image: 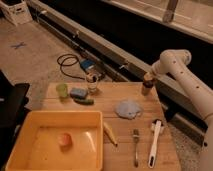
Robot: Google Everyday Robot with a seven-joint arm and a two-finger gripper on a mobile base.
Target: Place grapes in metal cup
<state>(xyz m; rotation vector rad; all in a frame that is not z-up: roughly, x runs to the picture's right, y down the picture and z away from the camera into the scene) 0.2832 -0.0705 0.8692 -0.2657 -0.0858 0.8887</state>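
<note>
The metal cup [146, 90] is a small grey-brown cylinder that stands upright at the far right edge of the wooden table [115, 130]. My gripper [148, 79] comes in from the right on the white arm [185, 75] and hangs straight over the cup, at or just above its rim. The grapes do not show as a separate thing. They are either hidden at the gripper tip or inside the cup, and I cannot tell which.
A yellow bin [30, 125] holding an orange fruit [64, 139] fills the front left. A pale green cup [62, 90], blue sponge [78, 93], cucumber [84, 101] and glass jar [92, 83] stand at the back left. A blue-grey cloth [128, 108], fork [135, 147] and white brush [155, 141] lie towards the right.
</note>
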